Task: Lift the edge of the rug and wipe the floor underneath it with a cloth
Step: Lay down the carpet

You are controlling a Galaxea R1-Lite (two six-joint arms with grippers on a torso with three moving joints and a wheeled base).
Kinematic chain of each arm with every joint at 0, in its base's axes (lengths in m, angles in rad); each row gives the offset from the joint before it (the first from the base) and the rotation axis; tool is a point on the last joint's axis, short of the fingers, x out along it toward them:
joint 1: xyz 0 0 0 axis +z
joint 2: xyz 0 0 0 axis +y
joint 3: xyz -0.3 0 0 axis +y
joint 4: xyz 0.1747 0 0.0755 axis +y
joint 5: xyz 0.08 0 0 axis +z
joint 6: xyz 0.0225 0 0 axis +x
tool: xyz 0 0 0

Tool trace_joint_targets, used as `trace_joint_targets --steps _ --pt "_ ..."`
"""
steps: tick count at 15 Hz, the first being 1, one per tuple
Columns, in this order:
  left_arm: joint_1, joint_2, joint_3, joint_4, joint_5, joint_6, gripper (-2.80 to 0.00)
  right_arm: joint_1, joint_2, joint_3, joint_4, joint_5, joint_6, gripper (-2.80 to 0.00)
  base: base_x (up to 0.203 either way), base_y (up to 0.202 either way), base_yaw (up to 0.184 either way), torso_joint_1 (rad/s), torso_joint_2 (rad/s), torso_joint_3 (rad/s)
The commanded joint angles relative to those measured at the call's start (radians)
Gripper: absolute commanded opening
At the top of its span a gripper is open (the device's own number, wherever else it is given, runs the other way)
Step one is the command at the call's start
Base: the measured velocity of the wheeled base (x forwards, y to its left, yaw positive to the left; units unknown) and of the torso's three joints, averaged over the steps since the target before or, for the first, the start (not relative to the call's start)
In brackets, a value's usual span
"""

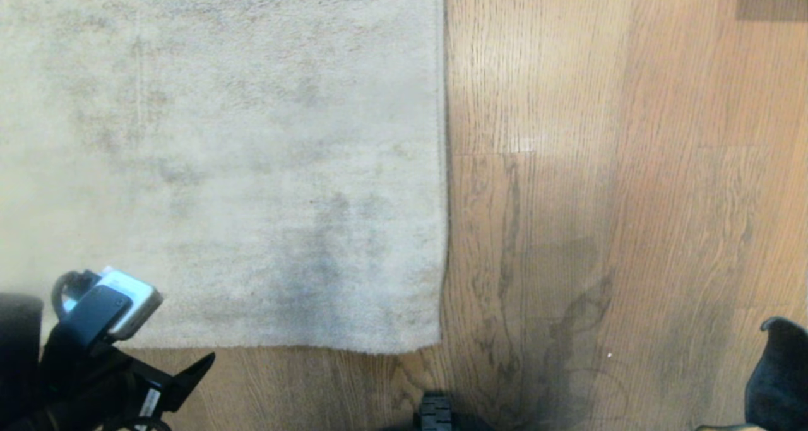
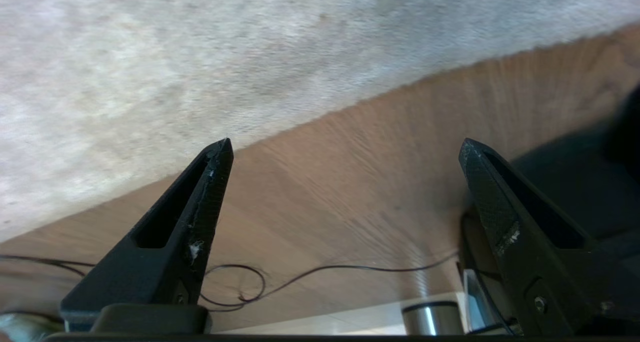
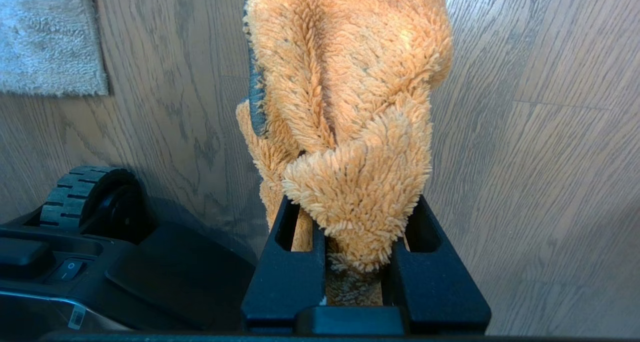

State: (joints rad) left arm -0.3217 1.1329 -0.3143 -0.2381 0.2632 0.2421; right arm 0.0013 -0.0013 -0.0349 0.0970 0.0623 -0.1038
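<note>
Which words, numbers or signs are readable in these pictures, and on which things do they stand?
"O" and "I": marks on the rocker switch on the robot base, faint.
Barcode sticker on the base: too small to read.
White label on the left arm: too blurred to read.
No other text.

A: Where does the rug [image 1: 221, 159] sit for you?

B: It lies flat on the floor [image 1: 618, 185] and takes the left and far part of your head view. The rug edge [image 1: 444, 166] runs away from you down the middle, with bare floor to its right and a strip of floor along the rug's near side.

A: And your hands?

B: Your left hand [image 2: 345, 154] hangs at the near left, over that strip, just beside the rug's near border. Your right hand [image 3: 357, 222] sits at the near right, well apart from the rug, with the cloth [image 3: 350, 106] in it. The robot's base wheel [image 3: 82, 192] stands beside it, nearer the rug's corner.
</note>
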Motion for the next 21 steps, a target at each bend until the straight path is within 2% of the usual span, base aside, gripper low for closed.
trace_joint_targets --steps 1,4,5,10,13,17,21 --pt "-0.027 0.050 -0.006 -0.006 0.003 -0.018 0.00 0.000 0.001 0.000 0.001 0.001 0.000 -2.80 0.000 0.000 0.000 0.000 0.00 0.000" --pt "-0.060 0.113 -0.003 -0.070 0.008 -0.071 0.00 0.000 0.001 0.000 0.000 0.001 -0.001 -2.80 0.000 0.000 0.000 0.000 0.00 0.000" --pt "-0.066 0.123 0.003 -0.090 0.008 -0.078 -2.80 0.000 0.001 0.000 0.000 0.001 0.000 -2.80 0.000 0.000 0.000 0.000 0.00 0.000" --pt "-0.090 0.184 -0.009 -0.118 0.010 -0.131 -2.80 0.000 0.001 0.000 0.000 0.001 -0.002 -2.80 0.000 0.000 0.000 0.000 0.00 0.000" --pt "-0.101 0.261 0.007 -0.201 0.010 -0.135 -2.80 0.000 0.001 0.000 0.001 0.001 0.000 -2.80 0.000 0.000 0.000 0.000 0.00 0.000" --pt "-0.122 0.372 0.061 -0.370 0.010 -0.134 -2.80 0.000 0.001 0.000 0.001 0.001 0.000 -2.80 0.000 0.000 0.000 0.000 0.00 0.000" --pt "-0.122 0.390 0.082 -0.385 0.005 -0.138 -2.80 0.000 0.001 0.001 0.001 0.001 0.000 -2.80 0.000 0.000 0.000 0.000 0.00 0.000"
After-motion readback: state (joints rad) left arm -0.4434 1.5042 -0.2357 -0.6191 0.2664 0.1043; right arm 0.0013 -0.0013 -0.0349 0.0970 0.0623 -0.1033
